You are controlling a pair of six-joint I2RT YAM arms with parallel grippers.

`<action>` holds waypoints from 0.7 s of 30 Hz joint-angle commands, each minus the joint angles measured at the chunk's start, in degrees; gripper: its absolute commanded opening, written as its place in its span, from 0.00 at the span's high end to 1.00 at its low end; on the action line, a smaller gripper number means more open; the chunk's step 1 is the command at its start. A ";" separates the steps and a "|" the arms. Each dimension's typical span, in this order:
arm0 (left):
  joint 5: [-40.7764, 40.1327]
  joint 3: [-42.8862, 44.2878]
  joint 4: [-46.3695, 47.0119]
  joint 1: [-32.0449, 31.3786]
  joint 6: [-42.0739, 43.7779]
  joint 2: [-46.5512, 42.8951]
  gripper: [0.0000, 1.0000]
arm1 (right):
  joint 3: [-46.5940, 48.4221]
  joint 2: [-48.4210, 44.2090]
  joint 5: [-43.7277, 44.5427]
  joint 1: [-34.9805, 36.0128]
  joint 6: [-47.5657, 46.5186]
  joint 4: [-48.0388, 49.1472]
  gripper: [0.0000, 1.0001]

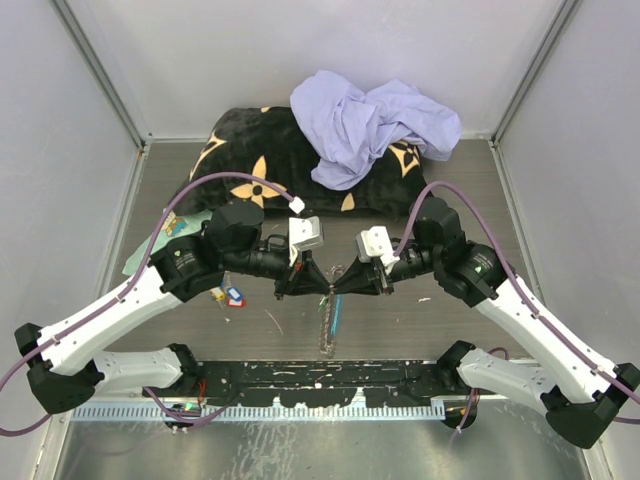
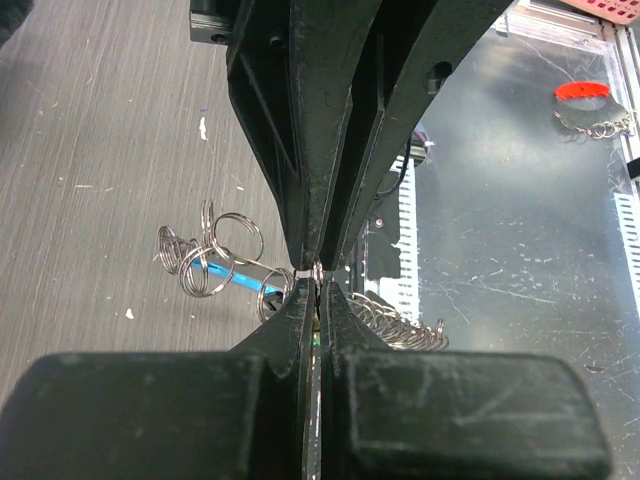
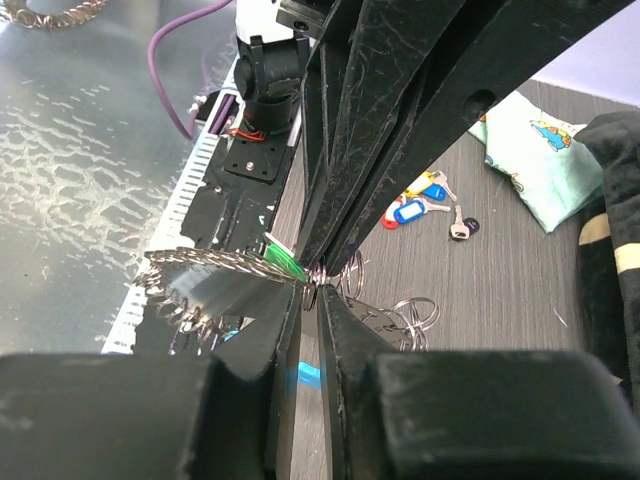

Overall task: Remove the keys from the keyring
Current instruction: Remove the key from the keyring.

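Both grippers meet tip to tip above the table's middle. My left gripper (image 1: 318, 283) (image 2: 315, 287) is shut at a small ring, and green shows in the slit between its fingers. A green-tagged key (image 3: 285, 258) sticks out beside those tips. My right gripper (image 1: 340, 283) (image 3: 312, 292) pinches a ring of the keyring, its jaws a narrow slit apart. The keyring's silver chain (image 1: 328, 325) (image 2: 208, 258) (image 3: 200, 268) hangs and trails below with its light-blue piece (image 2: 236, 275) (image 3: 308, 375). Loose keys with blue, red and yellow tags (image 1: 226, 295) (image 3: 412, 206) lie on the table to the left.
A dark patterned cushion (image 1: 250, 165) with a lilac cloth (image 1: 370, 120) lies at the back. A mint-green cloth (image 3: 530, 150) sits left of the loose keys. A red piece with a chain (image 2: 585, 100) lies on the metal sheet well away from the black base rail (image 1: 320, 380).
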 commanded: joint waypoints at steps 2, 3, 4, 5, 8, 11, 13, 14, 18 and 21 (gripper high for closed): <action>0.02 3.83 3.63 -0.25 0.56 -0.35 1.00 | 3.03 0.60 0.74 0.88 -0.53 0.41 0.83; 0.04 3.87 3.64 -0.32 0.54 -0.29 1.00 | 3.08 0.67 1.03 1.00 -0.53 0.46 0.83; 0.04 3.85 3.68 -0.35 0.54 -0.27 1.00 | 3.06 0.71 1.34 1.06 -0.50 0.48 0.84; 0.04 3.82 3.71 -0.40 0.48 -0.22 1.00 | 3.08 0.77 1.66 1.14 -0.33 0.56 0.84; -0.03 3.88 3.71 -0.37 0.32 -0.12 1.00 | 3.15 0.98 2.21 1.23 -0.09 0.70 0.85; -0.20 3.62 3.97 -0.40 0.12 -0.33 1.00 | 3.39 1.13 2.30 1.34 0.08 0.92 0.88; -0.34 3.56 4.26 -0.41 -0.05 -0.41 1.00 | 3.49 1.18 2.45 1.34 0.11 1.00 0.92; -0.36 3.46 4.43 -0.37 -0.19 -0.48 1.00 | 3.58 1.24 2.47 1.41 0.23 1.01 0.95; -1.91 2.02 6.58 -0.39 -1.62 -1.13 1.00 | 4.23 0.68 3.33 1.34 2.44 2.45 0.99; -3.10 -0.03 9.69 -0.34 -4.23 -2.42 0.82 | 4.35 -0.27 3.65 1.27 4.10 3.76 0.99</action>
